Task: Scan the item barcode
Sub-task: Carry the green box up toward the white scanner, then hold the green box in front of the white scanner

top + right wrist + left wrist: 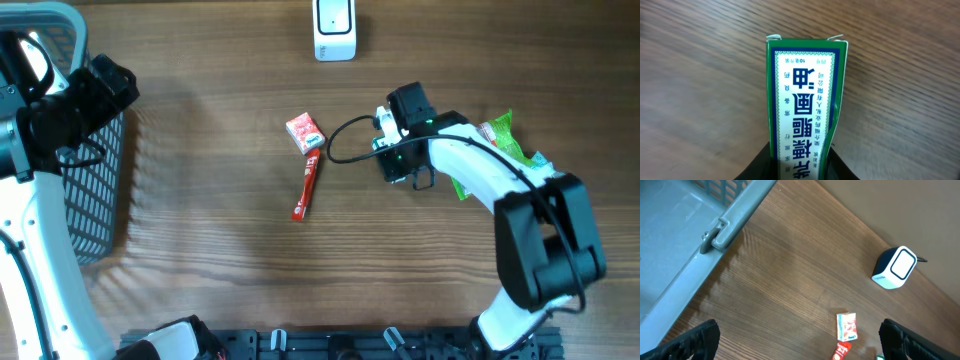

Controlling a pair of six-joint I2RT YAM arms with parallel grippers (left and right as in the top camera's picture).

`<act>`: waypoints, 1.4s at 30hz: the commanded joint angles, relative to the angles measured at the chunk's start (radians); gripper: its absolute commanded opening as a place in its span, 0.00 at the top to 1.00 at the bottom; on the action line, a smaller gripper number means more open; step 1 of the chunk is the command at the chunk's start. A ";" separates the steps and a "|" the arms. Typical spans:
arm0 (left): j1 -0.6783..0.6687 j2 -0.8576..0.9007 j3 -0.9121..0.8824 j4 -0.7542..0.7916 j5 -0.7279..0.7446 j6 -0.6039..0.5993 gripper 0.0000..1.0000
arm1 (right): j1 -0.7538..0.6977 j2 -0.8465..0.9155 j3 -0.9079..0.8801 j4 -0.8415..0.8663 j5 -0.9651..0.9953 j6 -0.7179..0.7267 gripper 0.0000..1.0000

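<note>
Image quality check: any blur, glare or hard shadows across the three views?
Overhead: even light, sharp; the grey mesh basket throws striped slat shadows on the wooden table. Left wrist: table sharp, the dark fingers at the bottom corners blurred. Right wrist: green-and-white printed box crisp, wood behind soft; no strong glare.

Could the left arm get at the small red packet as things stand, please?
Probably yes: the left fingers stand open and empty, and only bare table lies between them and the small red packet.

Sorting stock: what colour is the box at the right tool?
Green box with white, blue-printed label; right wrist view.
</note>
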 commanded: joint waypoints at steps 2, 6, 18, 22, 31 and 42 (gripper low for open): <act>-0.003 -0.001 0.008 0.002 0.012 0.016 0.00 | -0.001 -0.165 0.120 -0.095 -0.159 0.019 0.80; -0.003 -0.001 0.008 0.002 0.012 0.016 0.00 | 0.003 -0.225 0.335 -0.332 -0.166 0.062 0.82; -0.003 -0.001 0.008 0.002 0.012 0.016 0.00 | 0.004 -0.129 0.981 -0.733 -0.394 0.140 0.84; -0.003 -0.001 0.008 0.002 0.012 0.016 0.00 | 0.004 0.022 1.153 -0.735 -0.484 0.165 0.85; -0.003 -0.001 0.008 0.002 0.012 0.016 0.00 | -0.064 0.382 1.232 -0.415 -0.855 0.327 0.81; -0.003 -0.001 0.008 0.002 0.012 0.016 0.00 | -0.159 0.775 1.231 0.555 -1.209 0.969 0.83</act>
